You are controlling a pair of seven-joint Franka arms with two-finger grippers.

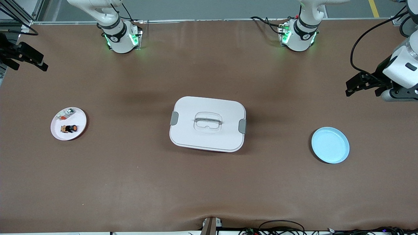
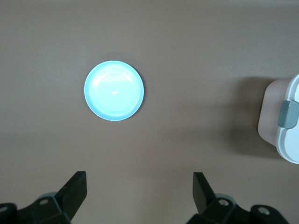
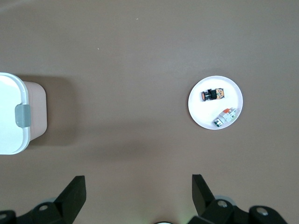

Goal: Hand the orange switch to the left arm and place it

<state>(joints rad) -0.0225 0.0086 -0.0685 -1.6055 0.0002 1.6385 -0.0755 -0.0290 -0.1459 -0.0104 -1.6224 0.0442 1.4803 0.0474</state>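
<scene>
My right gripper [image 1: 31, 58] hangs in the air over the desk's [image 1: 130, 182] edge at the right arm's end, jaws apart and empty. Near it a white plate [image 1: 79, 115] lies on the desk. On that plate rests the orange switch [image 1: 69, 128], lying on its side, its long axis running along the desk's length: the round orange face points toward the box [image 1: 207, 123], the tan end toward the desk's edge. A small silver-and-clear part [image 1: 65, 113] shares the plate, farther from the front camera. The white box sits mid-desk, lid on, grey latches at both ends. I can read no writing anywhere. A pale blue plate [image 1: 330, 145] lies toward the left arm's end. My left gripper [image 1: 359, 83] hangs near it, jaws apart and empty.
</scene>
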